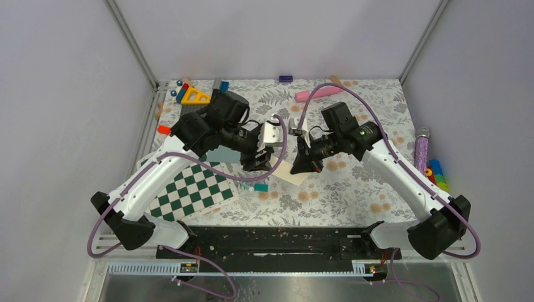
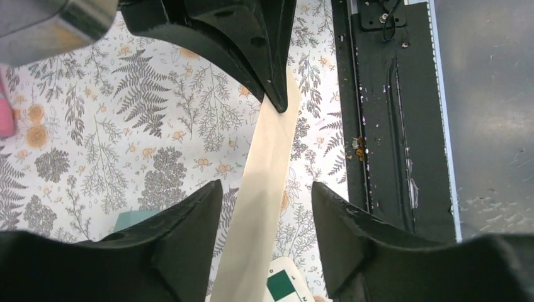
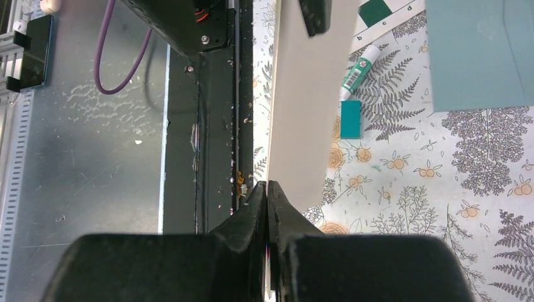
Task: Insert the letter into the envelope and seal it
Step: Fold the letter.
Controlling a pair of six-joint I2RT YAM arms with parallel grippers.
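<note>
Right gripper [image 3: 267, 187] clenched on letter [image 3: 308, 100] edge. Left gripper [image 2: 267, 195] released, jaws apart straddling the letter. Envelope [image 3: 478, 56] lies flat on bench [image 3: 409, 207], near glue stick [image 3: 359, 72].

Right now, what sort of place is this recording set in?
Probably an enclosed robot test booth, not a home: plain walls on metal posts, a floral-print tabletop, scattered toy props like the checkerboard.
</note>
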